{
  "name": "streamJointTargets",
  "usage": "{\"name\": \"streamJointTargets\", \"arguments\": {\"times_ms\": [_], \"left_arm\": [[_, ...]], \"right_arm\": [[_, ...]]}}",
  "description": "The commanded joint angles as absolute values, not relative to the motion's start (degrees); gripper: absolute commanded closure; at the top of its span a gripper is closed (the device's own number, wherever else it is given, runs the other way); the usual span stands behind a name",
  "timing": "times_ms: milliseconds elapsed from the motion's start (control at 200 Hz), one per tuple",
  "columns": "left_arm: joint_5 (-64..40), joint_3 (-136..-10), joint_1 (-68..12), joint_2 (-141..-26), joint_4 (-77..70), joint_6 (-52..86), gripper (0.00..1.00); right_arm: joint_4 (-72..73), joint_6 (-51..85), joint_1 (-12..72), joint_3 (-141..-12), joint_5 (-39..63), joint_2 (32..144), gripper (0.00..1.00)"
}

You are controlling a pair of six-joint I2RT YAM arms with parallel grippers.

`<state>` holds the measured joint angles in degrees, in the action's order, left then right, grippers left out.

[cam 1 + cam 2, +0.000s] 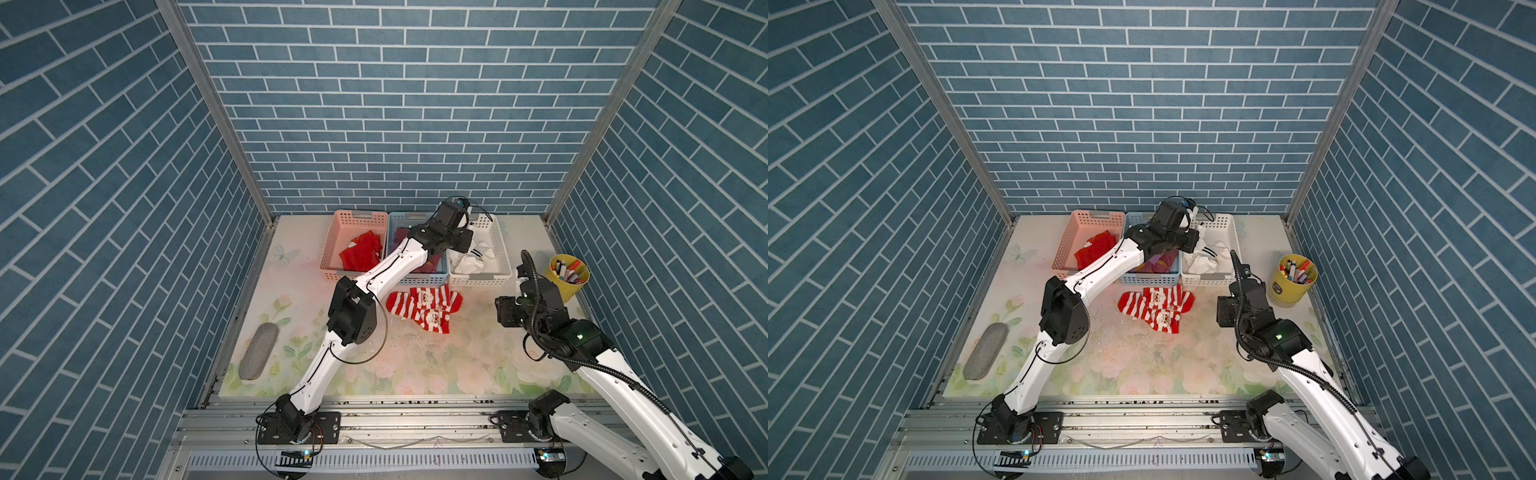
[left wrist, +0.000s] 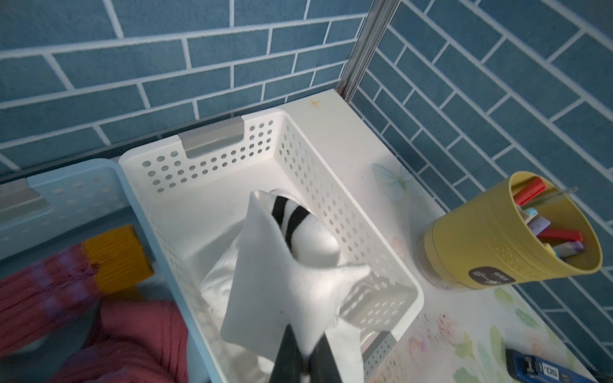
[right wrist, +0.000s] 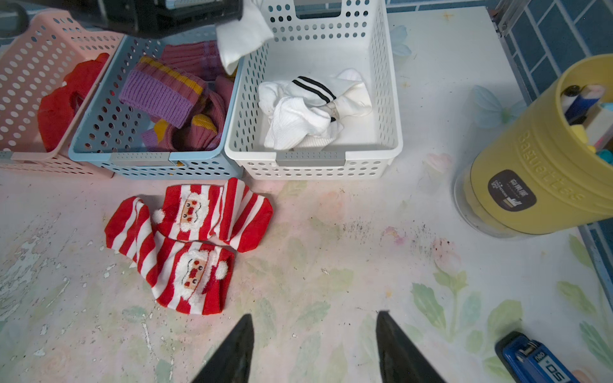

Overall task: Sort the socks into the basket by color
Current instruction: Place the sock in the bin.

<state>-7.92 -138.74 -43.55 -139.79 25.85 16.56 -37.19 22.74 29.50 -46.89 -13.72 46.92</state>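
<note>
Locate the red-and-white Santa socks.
The Santa socks lie on the table, centre in both top views, just in front of the blue basket, by the white basket.

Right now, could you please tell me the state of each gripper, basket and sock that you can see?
Left gripper, shut on white sock.
White sock, hanging above the white basket.
Right gripper, open, empty, above the table.
White basket, holds white socks.
Blue basket, holds purple socks.
Pink basket, holds red socks.
Santa socks, two, loose on the table.
Cup, upright, full of pens.
</note>
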Motion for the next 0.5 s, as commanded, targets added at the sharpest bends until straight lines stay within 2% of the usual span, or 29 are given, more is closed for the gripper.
{"name": "streamJointTargets", "arguments": {"times_ms": [0,110,185,220,280,330,495], "left_arm": [[-8.7,-140.9,-43.9,-143.0,18.0,19.6,0.97],[-7.6,-143.9,-43.9,-146.9,15.6,21.2,0.94],[-6.6,-146.4,-43.9,-149.4,15.0,21.9,0.87],[-6.0,-147.0,-43.9,-150.2,14.4,22.2,0.8],[-4.0,-147.6,-43.9,-151.2,13.6,22.9,0.59],[-2.5,-147.9,-43.8,-151.9,13.2,23.3,0.5],[-1.9,-148.0,-43.6,-151.7,13.7,22.9,0.46]], "right_arm": [[-39.0,25.6,29.1,-46.1,-14.2,45.9,0.41],[-39.5,26.0,29.1,-45.9,-14.1,45.3,0.41],[-40.0,26.2,29.2,-46.1,-13.9,45.2,0.41],[-40.0,26.3,29.2,-46.1,-13.7,45.0,0.41],[-40.3,26.5,29.1,-46.1,-13.5,45.0,0.41],[-40.4,26.5,29.2,-46.1,-13.4,45.0,0.41],[-40.5,26.5,29.2,-46.1,-13.4,45.0,0.41]]}}
